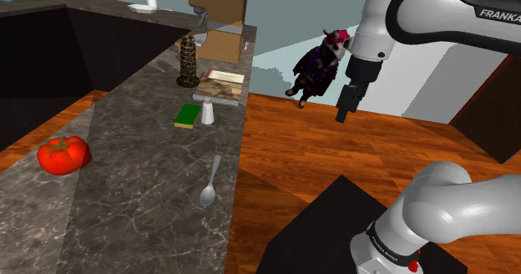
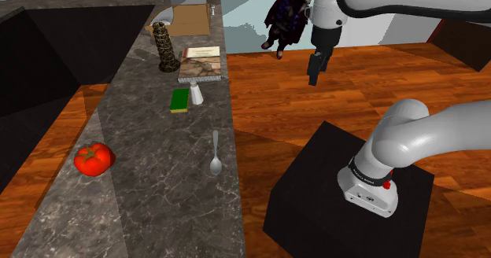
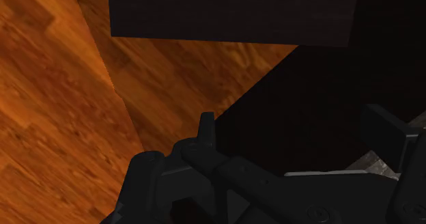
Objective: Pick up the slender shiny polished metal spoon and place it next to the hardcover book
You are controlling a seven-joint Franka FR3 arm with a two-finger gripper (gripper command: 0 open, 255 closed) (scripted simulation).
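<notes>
On the shoulder view's left, a red tomato [image 1: 63,155] is sitting on the dark marbled tabletop [image 1: 134,205]. Moving right, a green sponge [image 1: 186,115] and a small white shaker [image 1: 207,112] are standing side by side. Nearer the camera, the spoon [image 1: 210,180] is lying flat close to the tabletop's right-hand edge. Its bowl is facing the camera and its handle is pointing towards the book [image 1: 224,80], well apart from it.

I am judging the spoon light, stiff and slippery. As it is hugging the surface, I am planning to pinch the thin handle across its width, about midway.

Further right, my tool [image 1: 344,112] is hanging over the wooden floor [image 1: 317,147], well apart from the spoon. In the wrist view its two fingers are standing apart, clasping nothing.

I am unable to tell whether any gap is showing under the handle. A spotted tower figure [image 1: 189,61] and the shaker are crowding the book's left side, so free space there is proving hard to judge.
</notes>
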